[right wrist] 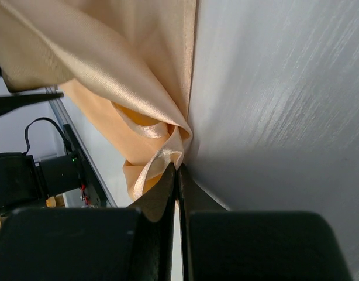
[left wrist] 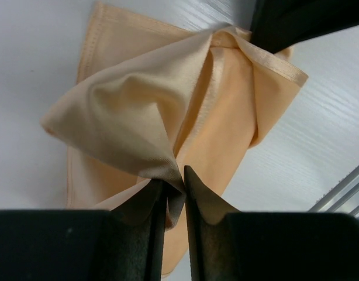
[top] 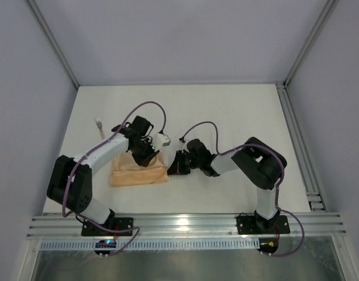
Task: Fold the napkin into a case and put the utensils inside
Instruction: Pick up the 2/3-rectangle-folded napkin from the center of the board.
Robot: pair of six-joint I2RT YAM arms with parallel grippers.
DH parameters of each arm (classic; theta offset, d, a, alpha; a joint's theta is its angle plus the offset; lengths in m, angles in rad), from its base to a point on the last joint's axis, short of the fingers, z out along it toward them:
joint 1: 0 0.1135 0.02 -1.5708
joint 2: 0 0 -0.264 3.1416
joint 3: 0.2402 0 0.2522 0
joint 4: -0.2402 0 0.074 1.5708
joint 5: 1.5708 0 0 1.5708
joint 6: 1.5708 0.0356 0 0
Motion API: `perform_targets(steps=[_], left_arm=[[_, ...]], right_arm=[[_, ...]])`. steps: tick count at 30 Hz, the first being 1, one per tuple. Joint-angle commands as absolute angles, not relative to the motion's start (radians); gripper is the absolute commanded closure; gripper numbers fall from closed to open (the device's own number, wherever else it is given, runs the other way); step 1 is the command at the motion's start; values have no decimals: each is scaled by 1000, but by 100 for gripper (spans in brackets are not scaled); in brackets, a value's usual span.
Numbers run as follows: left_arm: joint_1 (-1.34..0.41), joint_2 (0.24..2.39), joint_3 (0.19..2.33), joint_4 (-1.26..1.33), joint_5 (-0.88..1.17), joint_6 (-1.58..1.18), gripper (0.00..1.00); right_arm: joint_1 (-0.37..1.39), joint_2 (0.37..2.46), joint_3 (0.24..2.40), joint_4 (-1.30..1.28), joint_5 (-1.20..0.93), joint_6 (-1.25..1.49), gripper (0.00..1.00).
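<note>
Well out to the left of my left end effector [left wrist: 175, 175], one utensil [top: 99, 123] lies bare on the table [top: 226, 111], apart from the cloth. It is the only one I can make out. The left end effector itself is pressed together on a raised fold of the napkin [top: 133, 172], and the peach cloth tents up from its tips. Below and ahead of it the rest of the napkin lies flat in a rough rectangle, already doubled over in part. Just to its right, my right end effector [right wrist: 178, 170] is closed, pinching the napkin's hemmed edge low against the table. I judge the job to be mid-fold: there is no narrow case yet, the lifted flap has yet to be laid over and flattened, and loading the utensils has not begun.
</note>
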State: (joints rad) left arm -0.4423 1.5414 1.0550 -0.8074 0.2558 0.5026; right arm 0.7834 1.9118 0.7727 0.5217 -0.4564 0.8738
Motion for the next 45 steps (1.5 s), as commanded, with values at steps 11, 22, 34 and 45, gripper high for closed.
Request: perform_targets(steps=[11, 22, 34, 45], left_arm=[[-447, 1508, 1107, -818, 224, 381, 44], [-301, 1390, 1097, -917, 175, 414, 39], [-258, 1405, 937, -853, 118, 422, 42], [-239, 1514, 851, -686, 124, 384, 50]], right_arm=[[775, 1859, 749, 531, -442, 905, 97], [761, 1812, 701, 514, -443, 893, 97], [759, 1664, 621, 420, -514, 770, 97], [776, 1670, 739, 267, -545, 601, 97]])
